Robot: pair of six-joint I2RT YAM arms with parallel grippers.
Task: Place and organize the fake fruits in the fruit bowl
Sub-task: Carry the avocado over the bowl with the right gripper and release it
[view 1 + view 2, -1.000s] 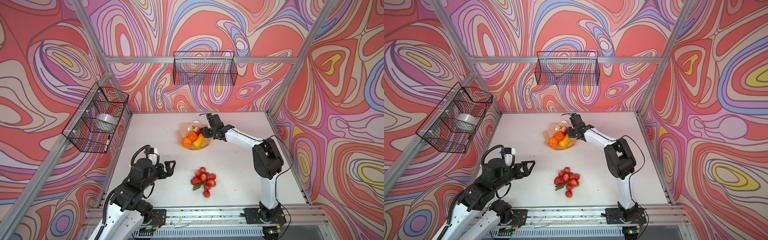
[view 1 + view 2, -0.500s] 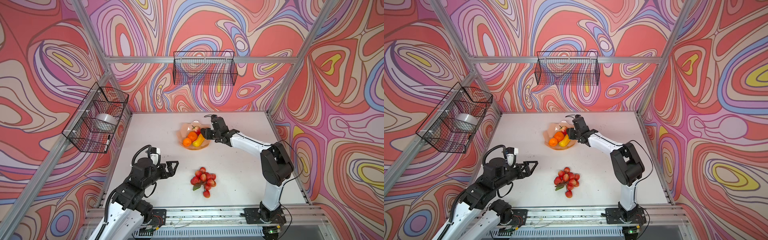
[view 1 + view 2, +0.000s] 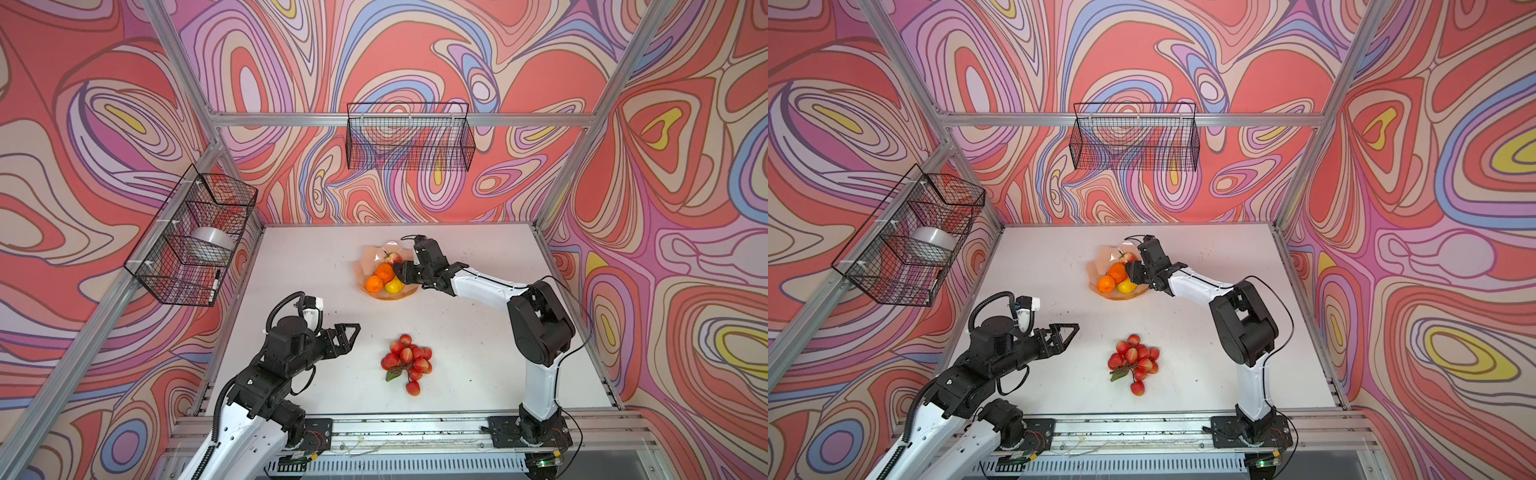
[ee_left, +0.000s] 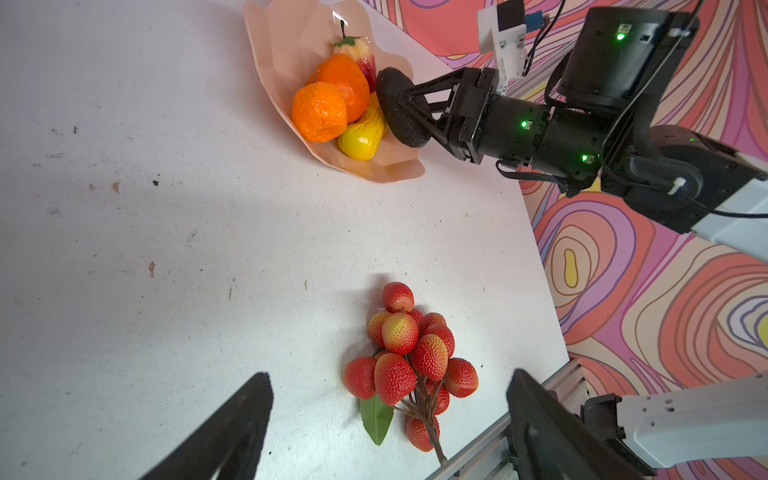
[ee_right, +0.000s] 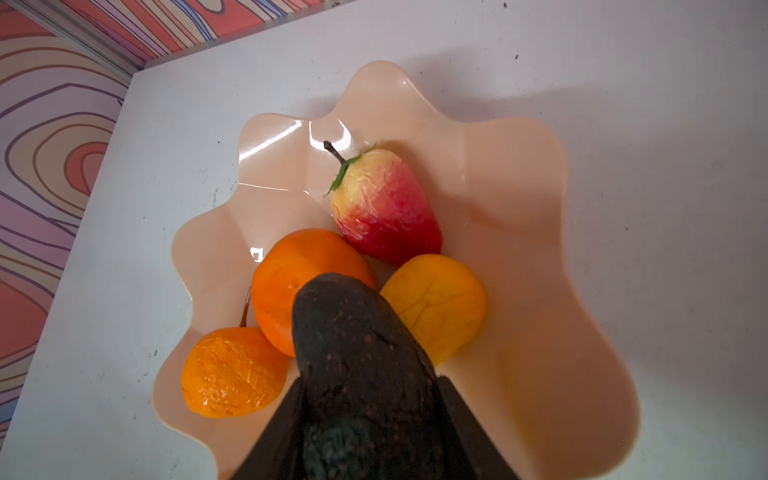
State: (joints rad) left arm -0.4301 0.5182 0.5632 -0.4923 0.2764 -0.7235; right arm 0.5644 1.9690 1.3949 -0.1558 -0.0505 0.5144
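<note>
At the left, the left gripper (image 3: 349,334) is held above the desk (image 3: 311,270) with its jaws spread wide and nothing between them. It is aimed toward the bunch of red berries (image 3: 407,359), which lies on the desk near the front edge, well apart from the fruit bowl (image 4: 374,170) and not yet placed.

Further right, four fruits are seen inside the bowl: the smaller orange (image 5: 232,374), the larger orange (image 5: 299,286), the yellow-orange fruit (image 5: 440,303) and the red-yellow apple (image 5: 386,208), packed toward one side. The dark avocado (image 5: 357,365) is clamped in the right gripper (image 3: 405,270) and is held over the bowl, above the larger orange and the yellow-orange fruit.

If the avocado is released from here, it is likely to land on rounded fruit rather than on the bowl floor, so it could roll over the shallow scalloped rim. The light bowl could also be shoved if the gripper is lowered too far. The berries could be caught by one berry only, leaving the bunch to swing or slip. The two arms could be brought into conflict over the bowl.
</note>
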